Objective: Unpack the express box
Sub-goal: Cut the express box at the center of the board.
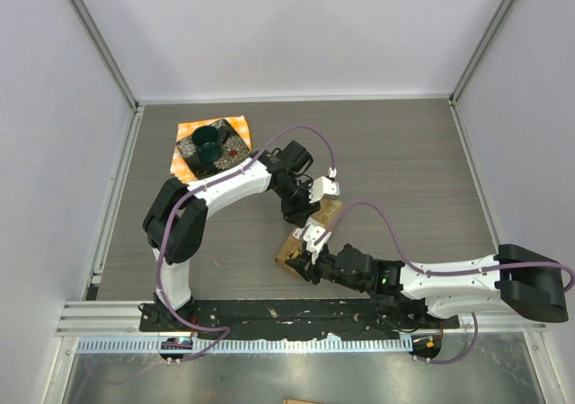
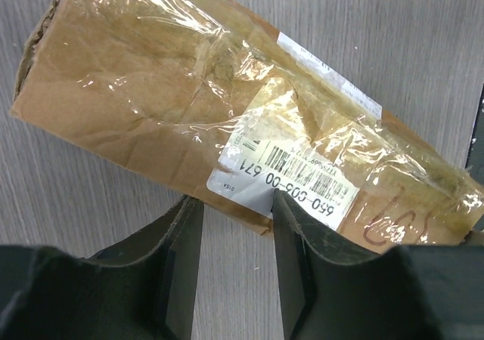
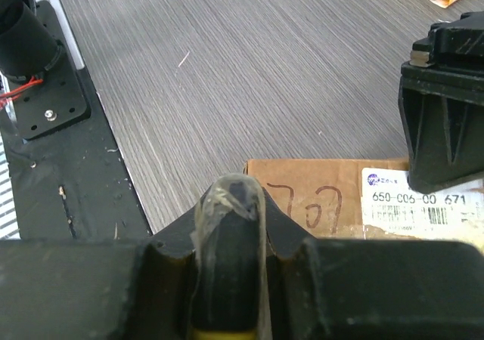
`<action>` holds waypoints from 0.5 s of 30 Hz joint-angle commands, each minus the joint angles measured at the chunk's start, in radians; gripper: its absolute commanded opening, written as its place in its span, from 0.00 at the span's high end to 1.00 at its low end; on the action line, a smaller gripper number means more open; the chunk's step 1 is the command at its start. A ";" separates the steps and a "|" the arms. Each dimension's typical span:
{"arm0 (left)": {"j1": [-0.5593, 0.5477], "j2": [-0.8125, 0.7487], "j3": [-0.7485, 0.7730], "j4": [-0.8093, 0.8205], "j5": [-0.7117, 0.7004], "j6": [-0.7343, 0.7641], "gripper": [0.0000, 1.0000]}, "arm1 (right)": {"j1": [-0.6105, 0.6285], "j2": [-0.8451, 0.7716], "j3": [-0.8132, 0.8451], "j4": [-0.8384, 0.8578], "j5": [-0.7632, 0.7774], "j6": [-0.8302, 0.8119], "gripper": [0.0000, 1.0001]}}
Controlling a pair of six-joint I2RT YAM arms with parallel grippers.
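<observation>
Wrapping the brown cardboard express box (image 2: 144, 98), wrinkled tape (image 2: 189, 49) shines.

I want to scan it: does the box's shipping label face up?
Yes, the white label with its barcode shows on the upward face of the box in the left wrist view.

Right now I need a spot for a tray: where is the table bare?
Bare: table right of the express box, and the far strip beside the orange cloth. Crowded: centre, left pincer and right pincer at the box.
</observation>
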 commanded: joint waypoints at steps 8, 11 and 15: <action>0.017 0.059 -0.062 -0.087 -0.221 0.150 0.99 | 0.100 -0.025 -0.026 -0.198 0.060 0.065 0.99; 0.017 0.059 -0.074 -0.090 -0.229 0.168 1.00 | 0.100 -0.031 -0.020 -0.209 0.032 0.071 0.99; 0.017 0.053 -0.093 -0.094 -0.232 0.209 1.00 | 0.100 -0.097 -0.010 -0.246 0.005 0.080 0.99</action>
